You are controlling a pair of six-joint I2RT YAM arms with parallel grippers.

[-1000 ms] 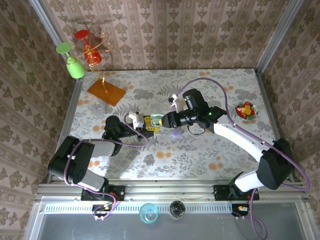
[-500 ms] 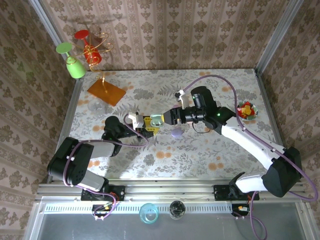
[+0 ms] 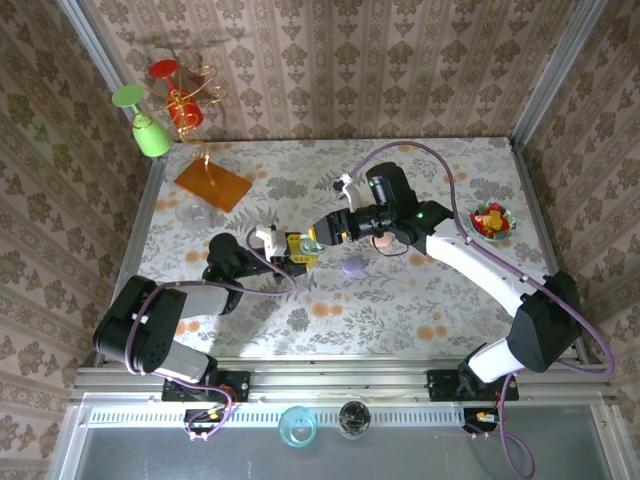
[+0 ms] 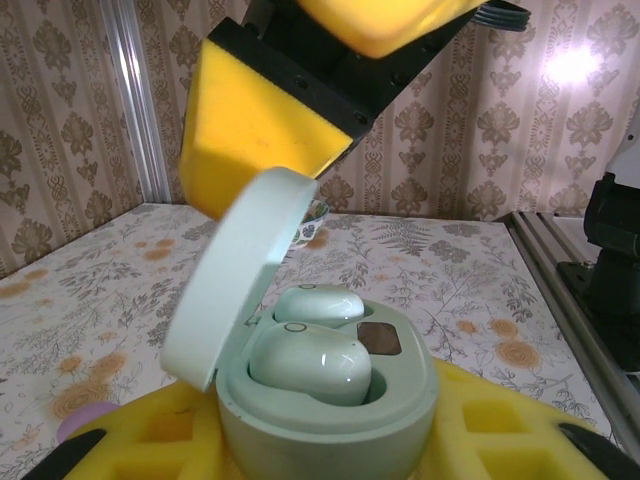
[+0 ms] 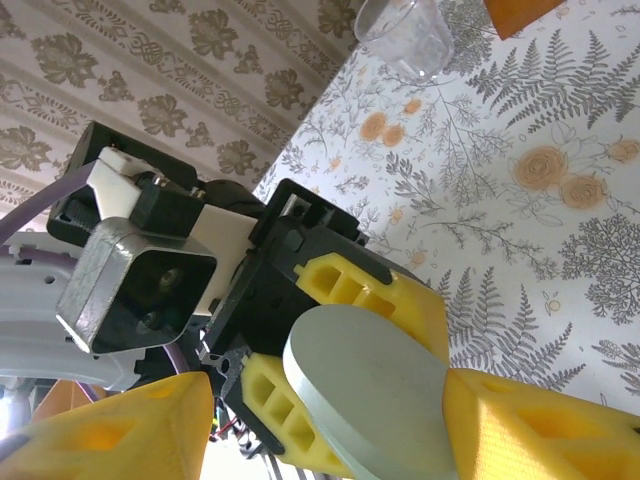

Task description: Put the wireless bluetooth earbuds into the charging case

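Field notes, remote station.

- Two green earbuds (image 4: 310,365) sit in their wells inside the mint charging case (image 4: 325,435), one nearer the wrist camera and one behind it. Both look seated.
- Lid (image 4: 235,290) is hinged up, tilted to the left in the left wrist view.
- From above, the charging case sits near the middle of the table (image 3: 400,310), slightly left of centre, in the left gripper (image 3: 298,250).
- The left gripper is pinched onto the case body, with a yellow pad (image 4: 500,435) pressed against each side of it.
- The right gripper (image 3: 325,232) reaches in from the right, right at the raised lid. Its yellow fingers (image 5: 110,430) are spread, one on either side of the lid's round face. I cannot tell whether either one touches it. I see nothing held.
- A purple case (image 3: 352,266) lies on the table just near and right of the grippers.
- A bowl of red and yellow sweets (image 3: 493,220) is at the right edge.
- An orange sheet (image 3: 212,183) and a clear cup (image 3: 192,212) are far left.
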